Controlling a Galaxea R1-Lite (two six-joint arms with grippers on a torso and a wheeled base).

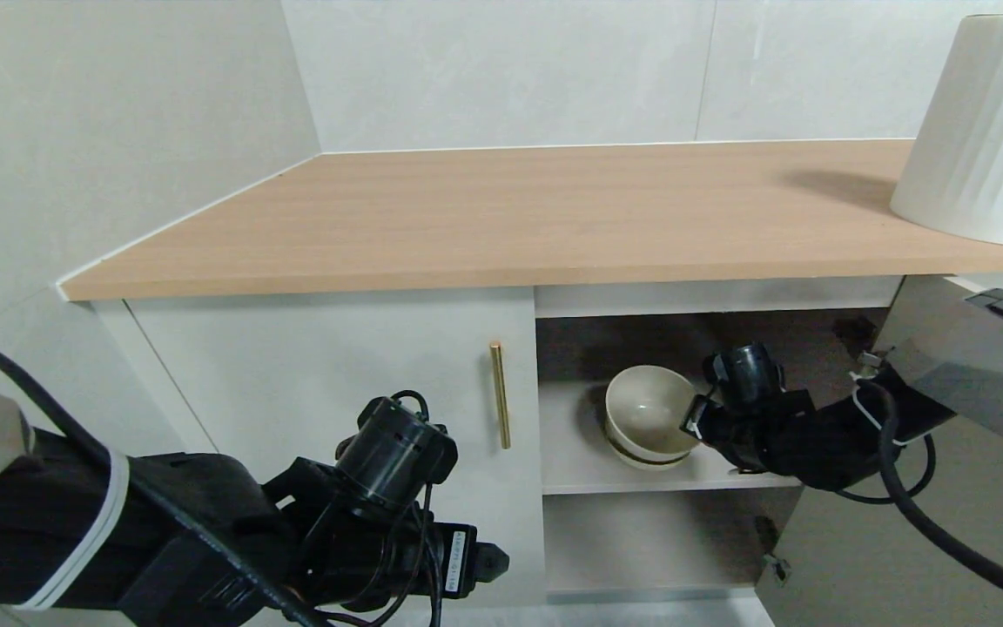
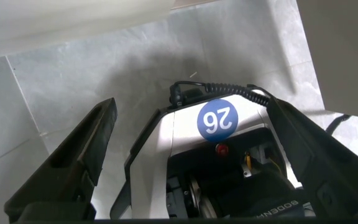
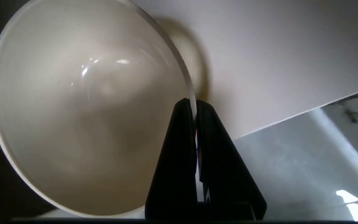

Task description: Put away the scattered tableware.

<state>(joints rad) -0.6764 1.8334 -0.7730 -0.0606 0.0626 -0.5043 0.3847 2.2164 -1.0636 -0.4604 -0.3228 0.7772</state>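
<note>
Inside the open cabinet, on the left half of the upper shelf [image 1: 575, 466] and close to its front edge, sits a cream bowl [image 1: 645, 411]. It is tipped so its mouth faces outward. A dark-banded rim shows just beneath it, which may be a second bowl; this cannot be told for certain. The right gripper [image 1: 691, 424] reaches in from the shelf's right side, and its two black fingers are clamped on the bowl's rim, one inside and one outside, as the right wrist view shows. The left gripper [image 1: 486, 562] hangs low in front of the closed cabinet door [image 1: 336, 392], below its brass handle [image 1: 500, 394]. Its fingers are spread wide with nothing between them. On the wooden countertop [image 1: 510, 218], at its right end, stands a white ribbed shade [image 1: 989, 131].
</note>
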